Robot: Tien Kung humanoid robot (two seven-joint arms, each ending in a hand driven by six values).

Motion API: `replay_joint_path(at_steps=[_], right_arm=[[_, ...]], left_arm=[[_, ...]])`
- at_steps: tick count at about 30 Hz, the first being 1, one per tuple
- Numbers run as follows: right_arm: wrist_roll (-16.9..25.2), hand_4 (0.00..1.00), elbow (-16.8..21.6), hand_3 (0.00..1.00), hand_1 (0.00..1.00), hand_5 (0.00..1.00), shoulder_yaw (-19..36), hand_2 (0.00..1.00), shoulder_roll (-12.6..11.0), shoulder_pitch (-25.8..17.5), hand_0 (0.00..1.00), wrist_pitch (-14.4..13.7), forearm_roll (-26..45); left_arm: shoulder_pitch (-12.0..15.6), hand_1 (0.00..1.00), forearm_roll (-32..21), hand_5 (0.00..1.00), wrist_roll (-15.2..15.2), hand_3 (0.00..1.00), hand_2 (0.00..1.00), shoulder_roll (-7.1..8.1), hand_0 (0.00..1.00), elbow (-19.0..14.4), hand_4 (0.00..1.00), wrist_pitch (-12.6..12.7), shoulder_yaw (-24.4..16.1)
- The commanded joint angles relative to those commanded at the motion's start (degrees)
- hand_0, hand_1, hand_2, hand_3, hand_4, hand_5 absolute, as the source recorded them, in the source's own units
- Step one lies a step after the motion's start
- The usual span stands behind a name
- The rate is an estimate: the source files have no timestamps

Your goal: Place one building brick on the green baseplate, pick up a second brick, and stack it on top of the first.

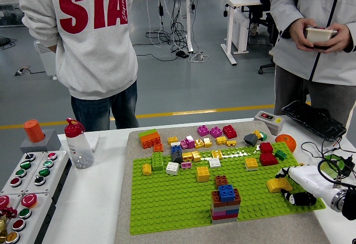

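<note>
The green baseplate [167, 199] lies on a grey mat and carries several loose bricks along its far edge. Near its front middle stands a stack [226, 202] with a blue brick [226, 191] on top of brown ones. A yellow curved brick [277, 185] rests on the plate's right part. My right hand [290, 185], white with black fingertips, reaches in from the right edge, its fingers spread on either side of that yellow brick without closing on it. My left arm is out of sight.
More bricks [214, 132] lie on the mat beyond the plate. A button panel [22, 183] and a red-capped bottle [78, 144] stand at the left. At the far right are an orange ball [285, 142], a small switch box [270, 120], a keyboard [311, 120] and cables [334, 163]. Two people stand behind.
</note>
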Motion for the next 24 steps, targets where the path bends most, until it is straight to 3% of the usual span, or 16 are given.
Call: replay_joint_path(at_steps=[14,22,23,24], right_arm=[[0.5,0.495,4.0,0.653,0.701,0.229,3.6,0.732,-1.6,-0.9,0.689,-1.2,-2.0],[-0.1,0.495,5.1,0.670,0.702,0.223,3.7,0.737,-2.1,-1.4,0.697,-0.1,-1.6],[-0.2,0.565,5.3,0.838,0.775,0.232,3.7,0.824,-2.2,-1.4,0.787,0.0,-1.5],[-0.4,0.565,5.5,0.838,0.775,0.232,3.9,0.824,-2.2,-1.5,0.787,0.2,-1.4]], left_arm=[[-0.2,0.684,-0.4,0.998,-0.1,0.577,0.698,0.02,0.665,0.0,0.298,0.0,0.0],[-0.2,0.684,-0.4,0.998,-0.2,0.577,0.698,0.02,0.664,0.0,0.296,0.0,0.0],[-0.3,0.684,-0.4,0.998,-0.2,0.577,0.698,0.02,0.664,0.0,0.296,0.0,0.0],[-0.3,0.684,-0.4,0.998,-0.2,0.577,0.698,0.02,0.664,0.0,0.296,0.0,0.0]])
